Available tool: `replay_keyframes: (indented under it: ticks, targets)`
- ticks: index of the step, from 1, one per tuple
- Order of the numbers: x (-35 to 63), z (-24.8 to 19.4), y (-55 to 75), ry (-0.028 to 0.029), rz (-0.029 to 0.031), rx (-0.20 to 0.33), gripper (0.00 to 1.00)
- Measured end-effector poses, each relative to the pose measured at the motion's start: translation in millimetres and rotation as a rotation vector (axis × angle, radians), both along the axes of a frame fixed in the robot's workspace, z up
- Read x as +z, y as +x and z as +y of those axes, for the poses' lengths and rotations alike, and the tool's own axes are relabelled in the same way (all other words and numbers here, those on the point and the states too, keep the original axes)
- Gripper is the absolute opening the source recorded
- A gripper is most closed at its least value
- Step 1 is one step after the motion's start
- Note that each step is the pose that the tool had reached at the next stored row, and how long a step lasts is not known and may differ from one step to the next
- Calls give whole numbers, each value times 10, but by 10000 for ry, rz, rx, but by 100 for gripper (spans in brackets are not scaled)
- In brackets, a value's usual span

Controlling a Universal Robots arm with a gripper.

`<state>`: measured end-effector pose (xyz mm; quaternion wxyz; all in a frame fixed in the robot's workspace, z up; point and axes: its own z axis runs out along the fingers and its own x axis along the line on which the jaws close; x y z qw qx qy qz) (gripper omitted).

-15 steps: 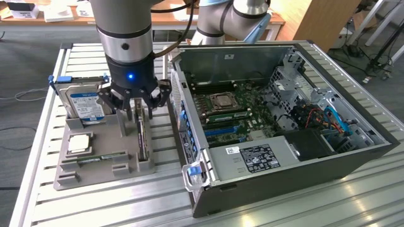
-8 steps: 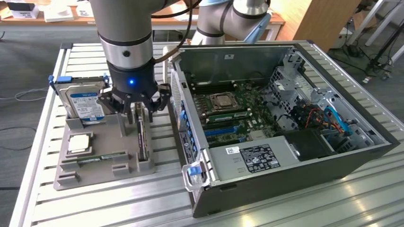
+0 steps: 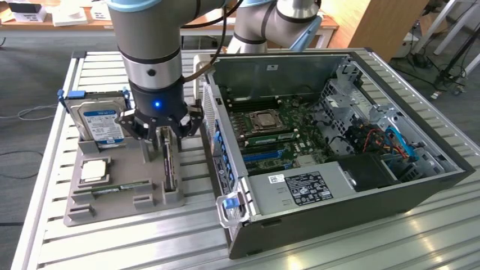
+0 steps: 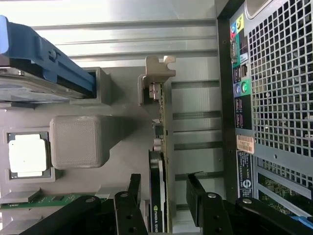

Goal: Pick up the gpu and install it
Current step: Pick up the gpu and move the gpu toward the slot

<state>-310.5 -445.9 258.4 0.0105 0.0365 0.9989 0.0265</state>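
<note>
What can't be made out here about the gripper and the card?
- Exterior view: the gripper covers the graphics card's upper end; contact unclear.
- Wrist view: the graphics card runs past the picture edge between the open fingers.
- Exterior view: the case's card slot, too small.

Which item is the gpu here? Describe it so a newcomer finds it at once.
Look at the grey parts holder beside the open computer case, on the exterior view's left. The gpu stands on edge in it, right under the open gripper: a thin dark card, unlike the boxy blue-labelled hard drive.
</note>
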Motion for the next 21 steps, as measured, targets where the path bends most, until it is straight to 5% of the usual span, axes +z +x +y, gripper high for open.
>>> replay_keyframes:
  ticks: [6,15,21]
  targets:
    - [-42,-2,0,-1,4,4,50]
    - [-44,-77,-1,0,2,2,50]
    - [-133,-79,0,0,2,3,50]
